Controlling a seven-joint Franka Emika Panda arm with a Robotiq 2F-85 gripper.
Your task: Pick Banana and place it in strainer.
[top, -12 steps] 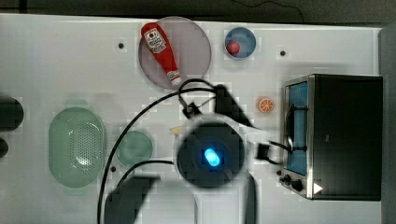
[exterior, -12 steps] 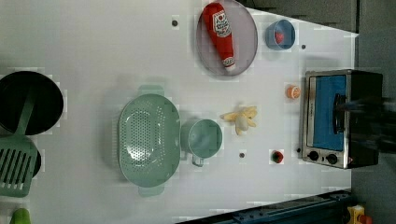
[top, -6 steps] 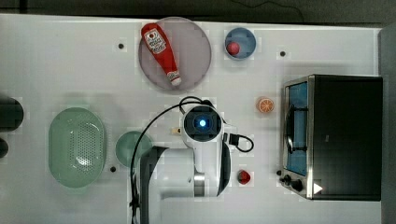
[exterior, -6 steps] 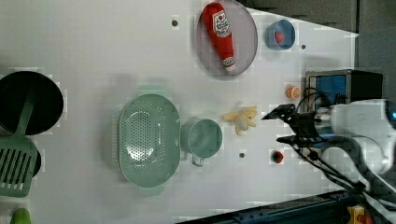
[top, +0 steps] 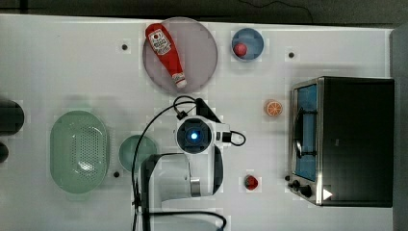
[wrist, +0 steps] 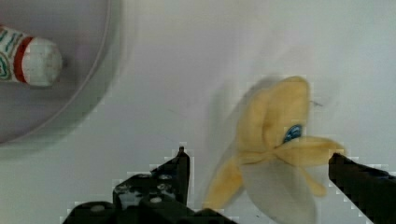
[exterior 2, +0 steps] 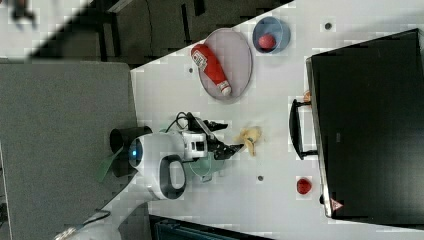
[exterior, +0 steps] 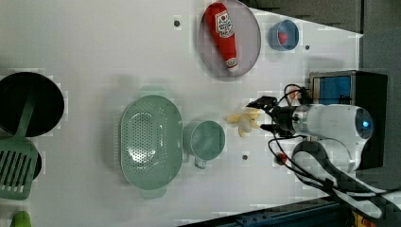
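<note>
Gripper point(wrist: 254, 161) fingers spread wide, straddling banana point(wrist: 275, 140), which lies beside teal cup point(exterior: 204, 139), strainer point(exterior: 150, 141) beyond the cup. Advice: centre over body, descend, close gently.

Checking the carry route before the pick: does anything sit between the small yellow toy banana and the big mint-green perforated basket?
Yes. In the left view the round teal-green cup stands directly between the pale-yellow toy banana and the mint-green perforated plastic basket, close beside the basket's rim. The carry would likely need to pass over it.
</note>
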